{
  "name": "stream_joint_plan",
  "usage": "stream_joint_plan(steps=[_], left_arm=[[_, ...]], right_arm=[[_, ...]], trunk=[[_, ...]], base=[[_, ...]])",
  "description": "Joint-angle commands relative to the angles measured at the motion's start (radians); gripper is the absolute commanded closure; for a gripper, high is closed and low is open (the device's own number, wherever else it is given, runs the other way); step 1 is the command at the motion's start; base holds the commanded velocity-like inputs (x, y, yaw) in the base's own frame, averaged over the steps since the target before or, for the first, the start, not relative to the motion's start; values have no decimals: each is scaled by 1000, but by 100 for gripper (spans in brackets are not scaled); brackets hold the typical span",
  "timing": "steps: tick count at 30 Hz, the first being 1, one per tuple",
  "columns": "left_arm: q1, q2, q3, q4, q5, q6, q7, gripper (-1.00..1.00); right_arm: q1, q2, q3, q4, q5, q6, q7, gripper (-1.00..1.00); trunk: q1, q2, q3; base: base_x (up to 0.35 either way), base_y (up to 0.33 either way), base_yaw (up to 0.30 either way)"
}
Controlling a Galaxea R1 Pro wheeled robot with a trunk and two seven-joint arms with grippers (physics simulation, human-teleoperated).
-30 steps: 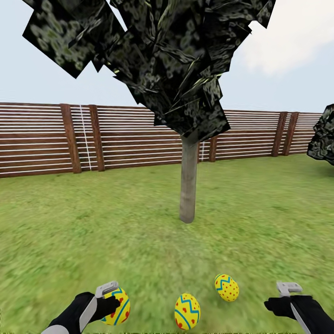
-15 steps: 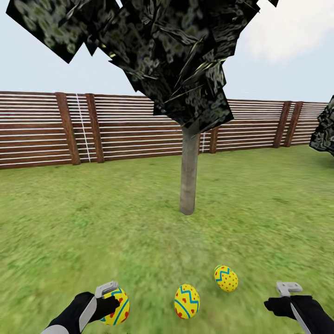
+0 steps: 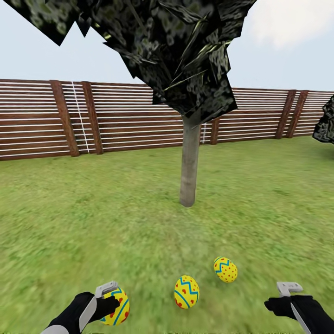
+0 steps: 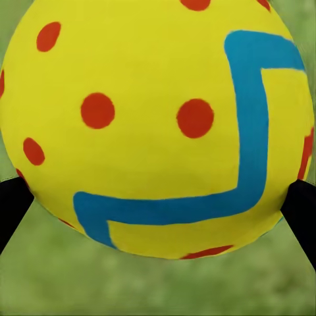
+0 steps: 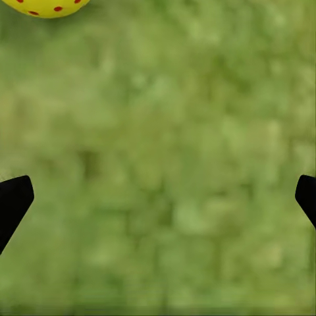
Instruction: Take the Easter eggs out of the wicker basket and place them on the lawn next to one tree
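Three yellow Easter eggs with red dots and blue zigzags are in the head view. Two lie on the lawn [image 3: 139, 222] in front of the tree [image 3: 189, 162]: a middle egg [image 3: 186, 292] and a right egg [image 3: 225, 269]. My left gripper [image 3: 109, 300] is shut on the third egg [image 3: 118, 307], low over the grass at the lower left. In the left wrist view that egg [image 4: 158, 125] sits between black fingertips [image 4: 10, 207]. My right gripper [image 3: 278, 298] is open at the lower right over bare grass [image 5: 171, 171], an egg [image 5: 46, 6] at that picture's edge. The wicker basket is out of view.
A brown slatted wooden fence [image 3: 116, 118] runs across the back of the garden. Dark foliage of another plant [image 3: 325, 120] shows at the right edge. Open grass surrounds the trunk on all sides.
The whole picture has slid upward, so the camera moved, not the things. Both arms keep their places in view, and the left gripper still holds its egg.
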Motion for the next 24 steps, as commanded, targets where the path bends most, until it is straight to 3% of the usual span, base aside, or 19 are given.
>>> stream_joint_plan(steps=[1,24], left_arm=[[0,0,6,-1,4,6,-3,100],[-1,0,6,-1,4,5,-2,100]], right_arm=[[0,1,-5,-2,11,5,8,-100],[0,1,-5,-2,11,5,8,-100]], trunk=[[0,-1,-5],[11,-6,-94]], base=[[0,0,0],[0,0,0]])
